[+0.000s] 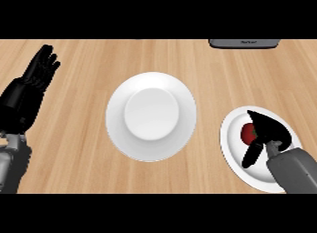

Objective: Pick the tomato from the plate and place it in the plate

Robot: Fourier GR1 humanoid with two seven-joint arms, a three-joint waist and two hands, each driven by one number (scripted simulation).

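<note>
Wooden counter (208, 63): large white plate (151, 116) centre; smaller plate (234, 150) near right holding tomato (248, 132). Right hand (267, 132) over tomato, finger closure indiscernible. Left hand (30, 88) far left, fingers straight. Grey object (245, 43) far right.

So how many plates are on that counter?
2. A large white plate sits in the middle with nothing on it. A smaller plate lies at the right, holding the tomato, partly covered by the right hand. None seem hidden.
</note>
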